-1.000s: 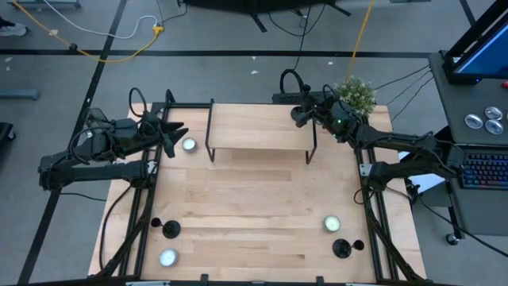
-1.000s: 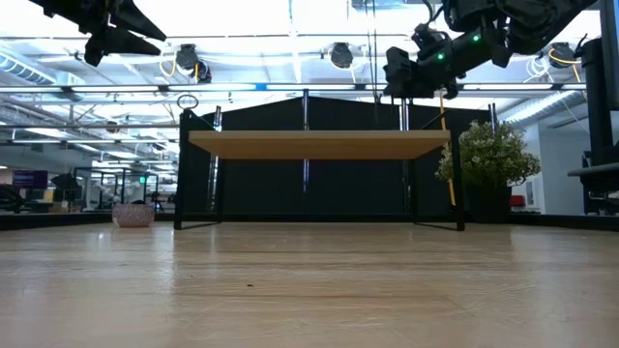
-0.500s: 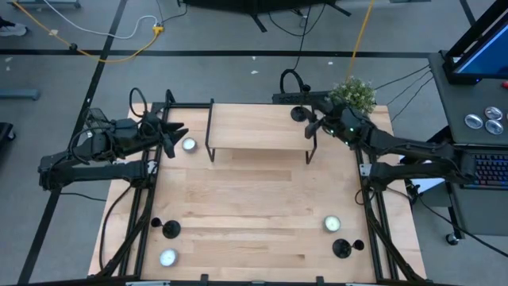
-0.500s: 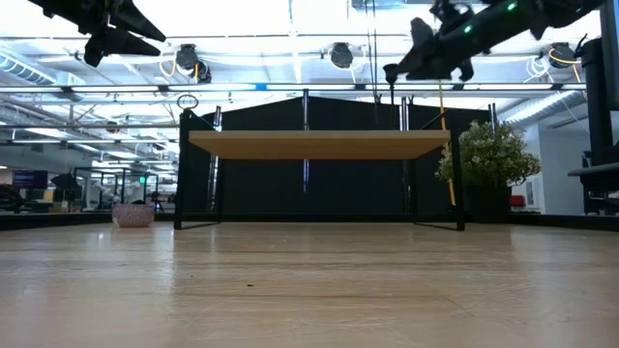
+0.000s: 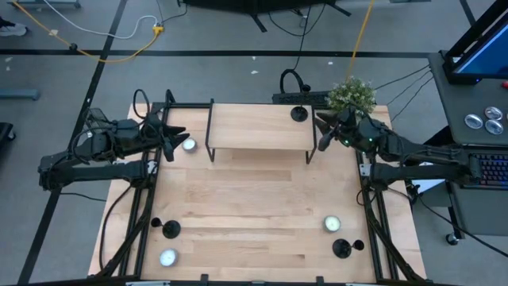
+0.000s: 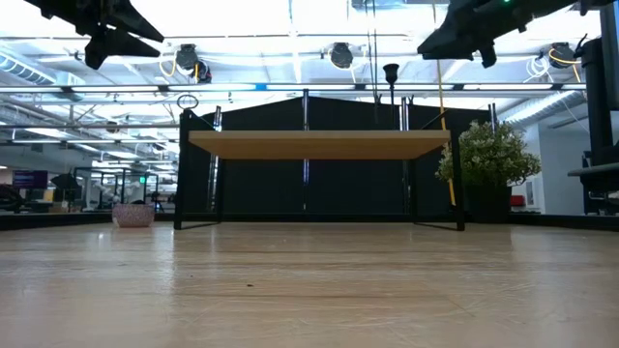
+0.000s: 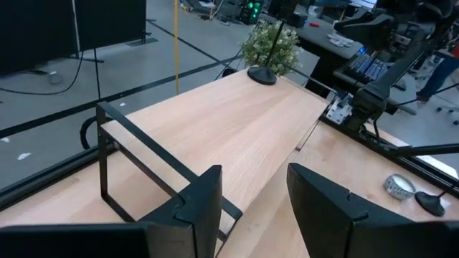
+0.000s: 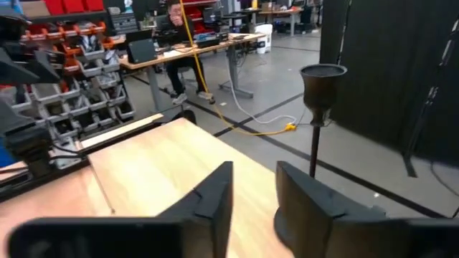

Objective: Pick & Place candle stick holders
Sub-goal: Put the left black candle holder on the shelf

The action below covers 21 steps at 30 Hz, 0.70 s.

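We read this moment as one holder (image 5: 298, 114) just placed: it stands upright on the raised shelf (image 5: 254, 127), at that shelf's upper right corner in the high view, free of both hands. Our right hand (image 5: 321, 131) hangs just beside the shelf's right end, fingers parted and empty; its wrist view shows the holder's stem and cup close ahead. Our left hand (image 5: 168, 133) waits at the upper left of the bench (image 5: 254, 214), fingers part open, empty.

Two more holders stand on the bench: one at lower left (image 5: 170, 230), one at lower right (image 5: 342, 249). Small tealights sit near them and by the left hand.

We judge the next move is a reach by the right hand toward the lower right holder, coming down over the thin stem and closing squarely, since the stem could slip or tip.
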{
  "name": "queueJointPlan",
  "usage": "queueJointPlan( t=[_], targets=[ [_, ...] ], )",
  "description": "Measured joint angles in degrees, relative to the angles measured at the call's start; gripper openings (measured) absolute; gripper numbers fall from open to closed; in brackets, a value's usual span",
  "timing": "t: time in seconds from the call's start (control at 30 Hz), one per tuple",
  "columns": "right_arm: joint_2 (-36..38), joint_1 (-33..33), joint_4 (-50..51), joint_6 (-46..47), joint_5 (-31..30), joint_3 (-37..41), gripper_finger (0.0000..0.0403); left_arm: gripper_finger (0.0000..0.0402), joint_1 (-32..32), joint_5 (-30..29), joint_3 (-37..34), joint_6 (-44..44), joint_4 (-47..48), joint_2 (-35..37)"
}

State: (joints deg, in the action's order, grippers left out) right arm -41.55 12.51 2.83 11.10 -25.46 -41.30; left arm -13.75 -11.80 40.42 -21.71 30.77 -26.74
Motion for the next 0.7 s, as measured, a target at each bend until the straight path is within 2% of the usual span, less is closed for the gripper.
queueJointPlan(
  t=[0.13,0.2,0.37,0.53,0.7],
  targets=[
    [1.32,-1.60,0.47,0.20,-0.01,0.00,0.0022,0.0161,-0.01,0.15,0.00,-0.69,-0.49,0.00],
    [1.76,-2.39,0.61,0.10,0.01,0.00,0.0006,0.0161,-0.01,-0.06,0.00,-2.47,-0.68,0.01],
    [2.26,-4.10,0.56,0.45,0.02,0.00,0.0010,0.0161,1.51,3.32,0.39,-4.35,-1.07,-1.41],
    [2.53,-5.32,0.68,1.38,0.03,0.00,0.0003,0.0161,6.63,6.51,5.29,-5.49,1.03,-8.52],
    [2.53,-5.90,0.94,1.32,0.03,0.00,0.0001,0.0161,14.22,7.10,16.00,-11.82,16.04,-19.86]
  ],
)
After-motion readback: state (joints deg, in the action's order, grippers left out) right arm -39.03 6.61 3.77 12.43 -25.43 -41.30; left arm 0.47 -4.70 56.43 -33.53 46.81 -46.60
